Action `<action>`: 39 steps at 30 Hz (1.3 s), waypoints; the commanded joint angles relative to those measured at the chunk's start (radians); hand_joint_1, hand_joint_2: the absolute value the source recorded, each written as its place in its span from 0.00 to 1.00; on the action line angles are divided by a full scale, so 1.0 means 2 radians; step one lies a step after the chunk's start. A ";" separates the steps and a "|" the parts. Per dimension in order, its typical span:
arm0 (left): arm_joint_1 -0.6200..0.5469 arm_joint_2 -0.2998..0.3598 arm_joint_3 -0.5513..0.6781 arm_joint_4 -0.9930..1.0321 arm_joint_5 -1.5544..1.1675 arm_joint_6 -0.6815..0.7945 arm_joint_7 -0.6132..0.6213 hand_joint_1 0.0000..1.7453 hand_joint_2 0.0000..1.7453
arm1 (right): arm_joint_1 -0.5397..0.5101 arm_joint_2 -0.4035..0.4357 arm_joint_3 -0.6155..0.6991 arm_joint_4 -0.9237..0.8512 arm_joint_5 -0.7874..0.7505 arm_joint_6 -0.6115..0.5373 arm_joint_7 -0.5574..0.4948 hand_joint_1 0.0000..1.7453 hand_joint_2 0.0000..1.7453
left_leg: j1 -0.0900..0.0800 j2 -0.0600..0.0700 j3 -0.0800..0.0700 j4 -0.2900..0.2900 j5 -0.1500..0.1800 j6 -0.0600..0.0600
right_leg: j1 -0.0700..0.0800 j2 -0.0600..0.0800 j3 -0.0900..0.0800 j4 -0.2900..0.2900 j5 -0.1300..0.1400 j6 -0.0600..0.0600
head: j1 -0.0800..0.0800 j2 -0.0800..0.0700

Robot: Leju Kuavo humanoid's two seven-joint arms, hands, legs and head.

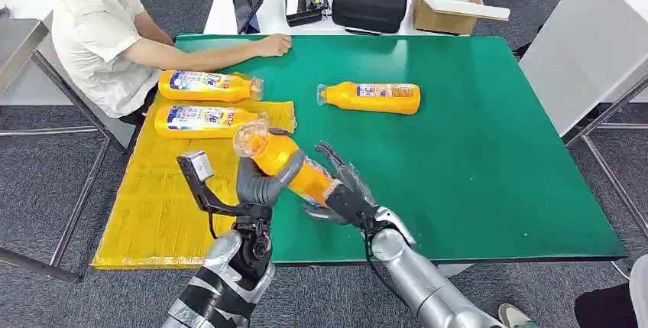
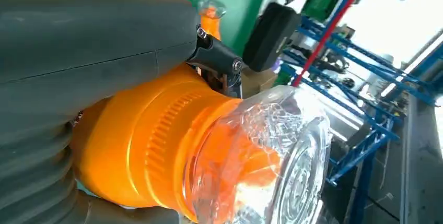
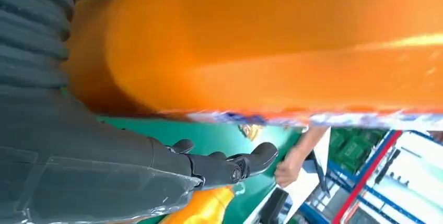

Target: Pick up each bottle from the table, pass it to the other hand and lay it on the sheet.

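Mid-handover above the near edge of the green bench [image 1: 474,152]. Orange bottle [image 1: 294,166] tilted, clear cap toward the yellow sheet [image 1: 153,213]. Left hand [image 1: 264,183] wraps the neck end; right hand [image 1: 344,190] cups the body, fingers partly spread, grip unclear. Two bottles already lie on the sheet, one more on the bench. Plastic looks smooth, likely slippery and heavy if full; the ribbed shoulder is the surest hold.

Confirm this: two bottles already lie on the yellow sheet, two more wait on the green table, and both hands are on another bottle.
Not quite. One bottle waits on the green table, as the head view shows. Two bottles do lie on the yellow sheet, and the left hand and right hand are on the held bottle.
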 commanded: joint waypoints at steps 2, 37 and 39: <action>-0.006 0.030 -0.006 -0.024 -0.025 0.015 -0.006 1.00 1.00 | 0.003 0.002 -0.017 0.016 0.009 -0.020 -0.001 0.00 1.00 | 0.000 0.001 0.002 0.000 -0.001 0.000 | 0.001 0.001 0.002 0.000 0.000 -0.002 | 0.000 0.000; -0.121 0.063 0.012 0.203 -0.733 0.245 0.132 1.00 1.00 | 0.030 0.010 -0.063 -0.030 0.090 -0.061 -0.002 0.00 1.00 | 0.000 0.001 0.001 0.000 0.000 0.000 | 0.001 0.001 0.001 0.000 0.000 -0.002 | 0.000 0.000; -0.137 0.070 -0.004 0.221 -0.776 0.179 0.175 1.00 1.00 | 0.039 0.010 -0.070 -0.050 0.093 -0.049 -0.002 0.00 1.00 | 0.001 0.001 0.001 0.001 -0.001 -0.001 | 0.001 0.000 0.001 0.000 -0.001 -0.002 | 0.000 0.000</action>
